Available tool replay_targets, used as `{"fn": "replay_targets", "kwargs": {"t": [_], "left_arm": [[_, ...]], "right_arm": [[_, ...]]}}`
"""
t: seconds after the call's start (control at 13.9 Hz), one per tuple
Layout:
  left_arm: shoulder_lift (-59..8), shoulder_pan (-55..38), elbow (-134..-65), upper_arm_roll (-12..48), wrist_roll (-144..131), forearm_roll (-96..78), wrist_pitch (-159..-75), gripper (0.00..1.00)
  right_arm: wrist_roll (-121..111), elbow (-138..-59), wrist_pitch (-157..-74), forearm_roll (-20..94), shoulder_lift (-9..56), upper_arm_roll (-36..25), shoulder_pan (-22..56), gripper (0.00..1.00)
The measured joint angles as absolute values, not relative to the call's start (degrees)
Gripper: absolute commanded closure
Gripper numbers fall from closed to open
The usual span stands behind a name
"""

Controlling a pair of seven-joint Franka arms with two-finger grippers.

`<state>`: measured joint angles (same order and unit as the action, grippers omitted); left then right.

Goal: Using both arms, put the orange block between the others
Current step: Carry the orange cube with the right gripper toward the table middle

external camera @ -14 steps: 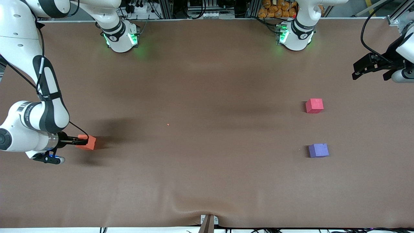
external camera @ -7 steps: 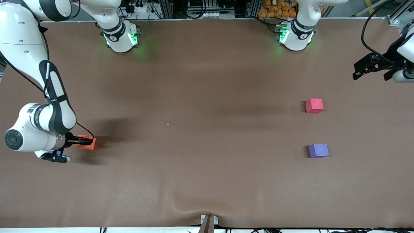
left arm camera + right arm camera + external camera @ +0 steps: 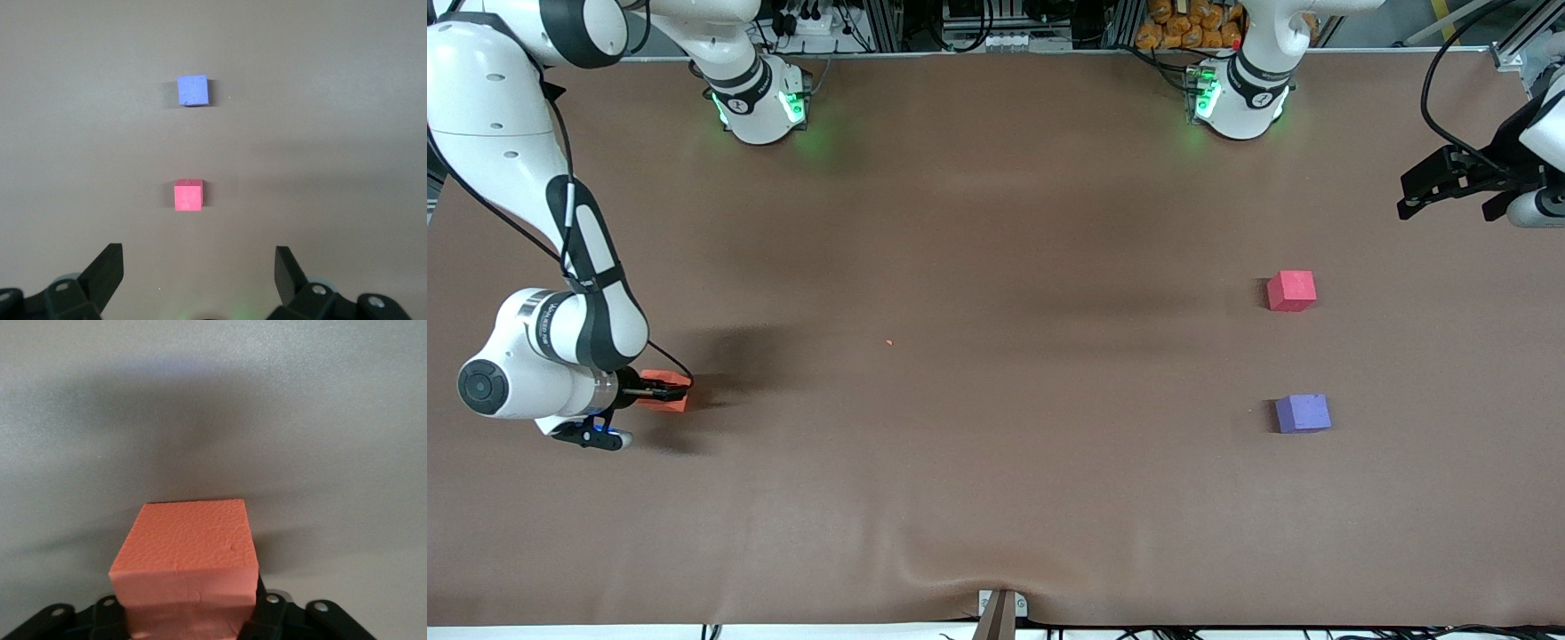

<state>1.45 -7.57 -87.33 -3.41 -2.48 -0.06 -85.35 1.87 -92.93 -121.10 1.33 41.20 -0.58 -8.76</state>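
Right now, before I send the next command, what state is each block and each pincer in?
orange block: on the table at the right arm's end, gripped.
right pincer: shut on the orange block, low at the table.
left pincer: open, empty, waiting above the left arm's end of the table.
pinkish-red cube: resting free, upright.
purple-blue cube: resting free, nearer the front camera than the pinkish-red cube; gap between them unfilled.

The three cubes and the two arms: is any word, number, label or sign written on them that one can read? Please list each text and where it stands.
None can be read.
Orange block, pinkish-red cube, purple-blue cube: plain faces, no marks.
Right arm: dark lettering on its wrist band, too small to read.
Both round bases: a small dark mark, unreadable.
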Motion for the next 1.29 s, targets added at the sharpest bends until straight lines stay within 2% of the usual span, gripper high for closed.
{"fn": "replay_targets", "kwargs": {"t": [0.43, 0.72, 1.0, 1.29], "left_arm": [[1.45, -7.56, -87.32, -3.41, -2.48, -0.06, -85.35, 0.00], [1.45, -7.52, -87.32, -3.44, -2.48, -0.06, -85.35, 0.00], [1.45, -7.40, -87.32, -3.51, -2.48, -0.06, -85.35, 0.00], [1.45, -7.10, -87.32, -3.63, -2.48, -0.06, -85.35, 0.00]], "right_arm": [[2.09, -90.99, -119.18, 1.38, 40.03, -0.23, -8.69, 1.00], [2.13, -88.99, -117.19, 1.47, 35.96, 4.40, -7.51, 1.00], [2.57, -88.28, -117.09, 1.56, 34.71, 8.50, -1.57, 1.00], [8.29, -88.24, -117.31, 2.85, 34.87, 9.36, 7.59, 1.00]]}}
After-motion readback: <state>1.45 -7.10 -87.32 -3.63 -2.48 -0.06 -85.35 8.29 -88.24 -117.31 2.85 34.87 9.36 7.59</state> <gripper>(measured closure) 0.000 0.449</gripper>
